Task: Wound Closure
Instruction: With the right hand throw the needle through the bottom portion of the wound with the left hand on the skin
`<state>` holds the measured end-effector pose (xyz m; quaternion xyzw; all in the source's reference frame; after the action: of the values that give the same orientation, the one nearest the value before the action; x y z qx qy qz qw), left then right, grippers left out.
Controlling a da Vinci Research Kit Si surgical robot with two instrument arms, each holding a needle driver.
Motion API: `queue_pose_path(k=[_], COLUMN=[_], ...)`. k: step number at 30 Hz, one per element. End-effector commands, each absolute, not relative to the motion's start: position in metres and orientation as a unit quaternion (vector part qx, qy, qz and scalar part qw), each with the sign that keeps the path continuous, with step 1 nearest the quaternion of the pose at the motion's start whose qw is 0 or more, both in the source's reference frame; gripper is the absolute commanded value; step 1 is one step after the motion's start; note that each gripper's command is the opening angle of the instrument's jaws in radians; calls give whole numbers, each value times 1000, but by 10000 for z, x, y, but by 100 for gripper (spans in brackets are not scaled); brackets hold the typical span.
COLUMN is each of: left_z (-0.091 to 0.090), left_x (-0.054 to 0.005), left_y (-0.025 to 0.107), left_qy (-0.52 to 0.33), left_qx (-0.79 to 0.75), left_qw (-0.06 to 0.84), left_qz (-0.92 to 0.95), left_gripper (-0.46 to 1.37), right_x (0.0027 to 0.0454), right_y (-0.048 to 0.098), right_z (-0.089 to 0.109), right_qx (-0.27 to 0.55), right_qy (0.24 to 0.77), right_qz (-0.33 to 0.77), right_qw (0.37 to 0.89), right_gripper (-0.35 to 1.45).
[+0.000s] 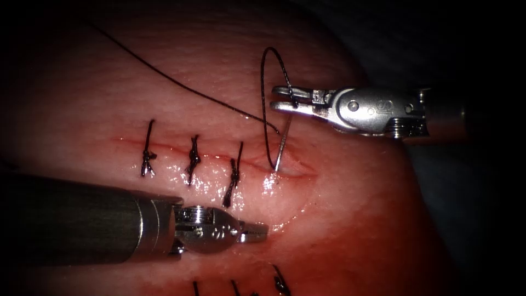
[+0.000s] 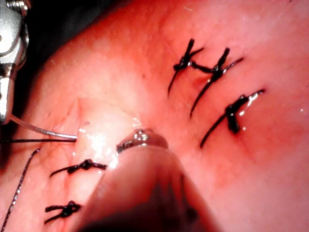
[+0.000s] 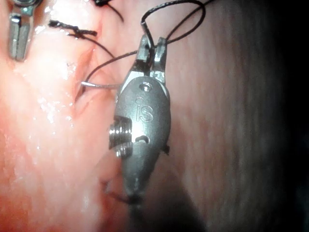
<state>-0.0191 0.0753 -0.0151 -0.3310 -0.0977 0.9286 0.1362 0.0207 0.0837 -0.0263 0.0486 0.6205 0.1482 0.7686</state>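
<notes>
- Right tool: jaws parted at the needle near its trailing end; body stamped "IS".
- Needle: tip set in the tissue at the right end of the cut.
- Thread: loops above the right jaws, trails up-left across the tissue.
- Left tool: jaws together, holding nothing, below the cut.
- Three knotted stitches cross the cut.

Three knotted stitches cross the cut left of the needle, whose tip enters the cut's right end; the right tool lies behind the cut, the left tool before it.
</notes>
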Motion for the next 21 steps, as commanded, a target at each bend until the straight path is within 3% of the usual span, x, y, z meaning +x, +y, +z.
queue_pose_path(k=[1, 8, 21], left_z=[-151, -152, -155], left_x=[-190, -186, -175], left_y=[754, 752, 745], left_qy=[-100, -100, -102], left_qx=[-332, -332, -334], left_qw=[135, 133, 127], left_qz=[928, 928, 928], left_gripper=[-35, -35, -35], right_x=[207, 206, 208], right_y=[839, 852, 849], right_z=[-263, -255, -207], right_qx=[54, 121, 285], right_qy=[619, 620, 615], right_qz=[145, 192, 339], right_qw=[770, 751, 652], right_gripper=[-35, -35, -35])
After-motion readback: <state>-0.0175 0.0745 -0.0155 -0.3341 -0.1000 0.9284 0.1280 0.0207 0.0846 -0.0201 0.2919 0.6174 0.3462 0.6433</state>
